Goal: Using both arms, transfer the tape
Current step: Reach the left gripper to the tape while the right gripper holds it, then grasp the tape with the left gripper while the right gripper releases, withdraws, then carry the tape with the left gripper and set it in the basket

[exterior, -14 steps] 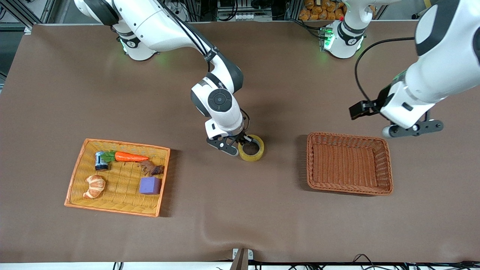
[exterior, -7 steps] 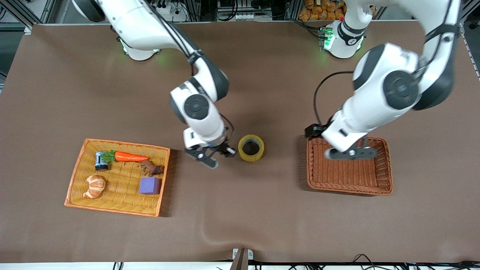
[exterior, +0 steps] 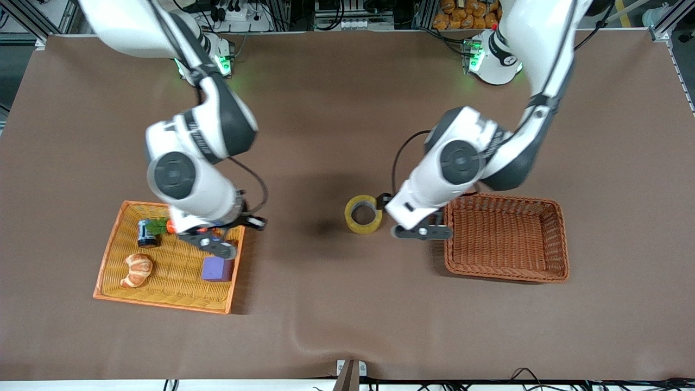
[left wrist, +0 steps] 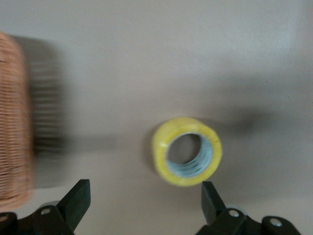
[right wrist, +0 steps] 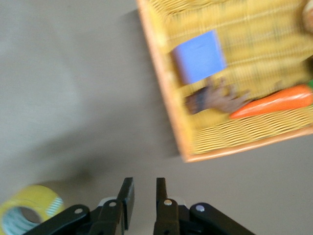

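**Roughly mid-handover: tape parked centre, left tool lining up**

Orange basket sits at 9 o'clock from the tape, holding a croissant, a small can and a purple cube. The right tool hangs over that basket's tape-side edge, at 12 o'clock from the cube. In the right wrist view its fingers show only a narrow gap and grip nothing. My read: this arm's share is done and it is clear of the drop spot.

The tape lies flat, hole up, on the bare surface between the two baskets, touching neither tool. It looks like a handover spot both arms can reach.

The left tool hovers at about 4 o'clock from the tape, between it and the brown basket, which sits at 3 o'clock. The left wrist view shows it spread wide and empty, with the roll just ahead of the fingers. It probably needs that spread to take the rim or the whole ring.

Hidden: in the front view the right arm covers most of the carrot and the dark lump beside it. That lump I can't identify. Both tools' fingertips are hard to pick out in the front view.
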